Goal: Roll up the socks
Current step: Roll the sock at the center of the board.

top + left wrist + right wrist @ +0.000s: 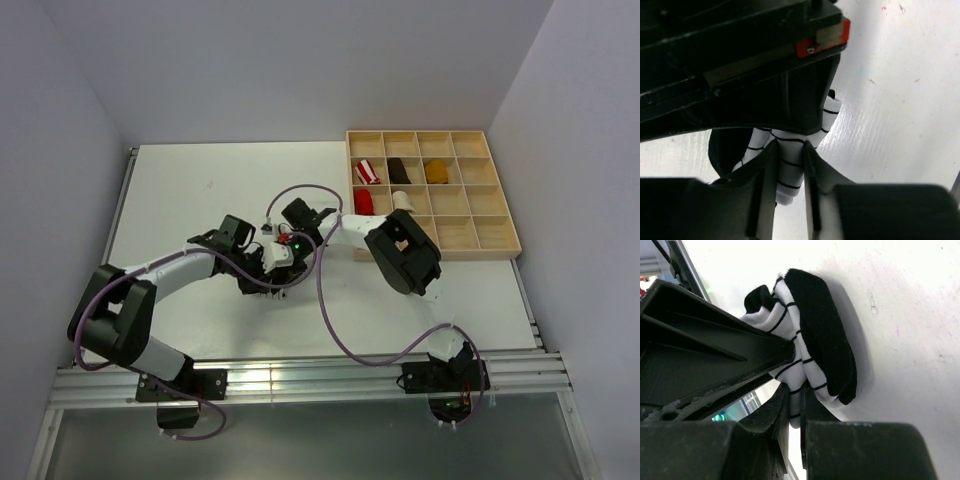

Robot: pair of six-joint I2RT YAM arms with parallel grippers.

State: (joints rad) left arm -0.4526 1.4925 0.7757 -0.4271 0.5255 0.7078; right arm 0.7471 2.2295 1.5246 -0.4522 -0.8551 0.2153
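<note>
— Any writing to read?

— Only a red tag (822, 39) on the black housing, at 1 o'clock in the left wrist view. Its marks are too small to make out.

— Where is the striped sock (805, 345)?

— Near the middle of the table (200, 180), where the two arms meet. It is white with thin black lines and a black toe, and it lies bunched on the surface. From overhead the pincers hide it.

— And the pincers?

— The left gripper (789, 147) has a finger pressed on each side of the sock. The right gripper (794, 390) is closed, with a fold of the same sock pinched in the slit at 6 o'clock of its view.

— What else?

— A wooden tray (480, 232) sits at 2 o'clock on the table. Its cells hold a red-and-white bundle (368, 171), a dark brown bundle (399, 170), a mustard bundle (436, 171) and a red bundle (365, 202).

— Anything cut off?

— A cream roll (403, 199) lies just at 3 o'clock of the red one, with the right arm covering its lower part. I cannot tell its markings.
</note>
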